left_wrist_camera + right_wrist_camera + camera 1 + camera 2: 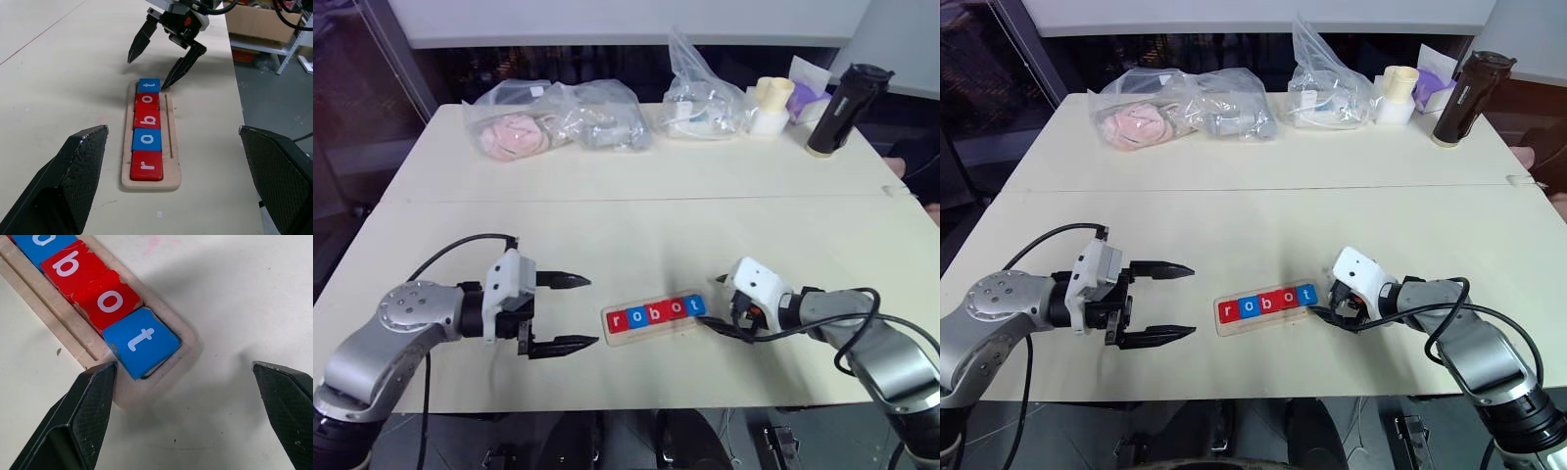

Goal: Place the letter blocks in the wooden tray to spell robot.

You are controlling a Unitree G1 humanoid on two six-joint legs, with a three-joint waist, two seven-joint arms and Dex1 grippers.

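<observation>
Pale tabletop point(636, 225) with the wooden tray point(651, 335) lying near its front edge, roughly midway between the two arms. The five letter blocks point(656, 312) sit side by side in the tray's recessed slot and read r, o, b, o, t: red r point(146, 166), blue o point(147, 139), red b point(147, 118), red o point(147, 101), blue t point(148, 85). The t block point(141, 341) occupies the tray end nearest the right arm; in the right wrist view it sits slightly askew, one corner raised against the slot's rim. A narrow groove runs along the tray beside the row of blocks.

Left gripper point(561, 312): held above the tabletop toward the front-left corner, pointing across at the r end of the tray but well apart from it; jaws spread wide, nothing between them.

Right gripper point(152, 68): low over the tabletop just beside the t end of the tray; jaws wide open and empty, one fingertip point(168, 82) close to the corner of the t block, though contact cannot be told.

Along the far edge of the tabletop: a clear plastic bag with a pink item point(514, 132) toward the far-left corner, a second clear bag point(602, 119) beside it, a third bag point(703, 103) past the middle, a cream cup-like container point(771, 103), a purple-and-white packet point(811, 86) and a dark bottle point(842, 108) toward the far-right corner.
</observation>
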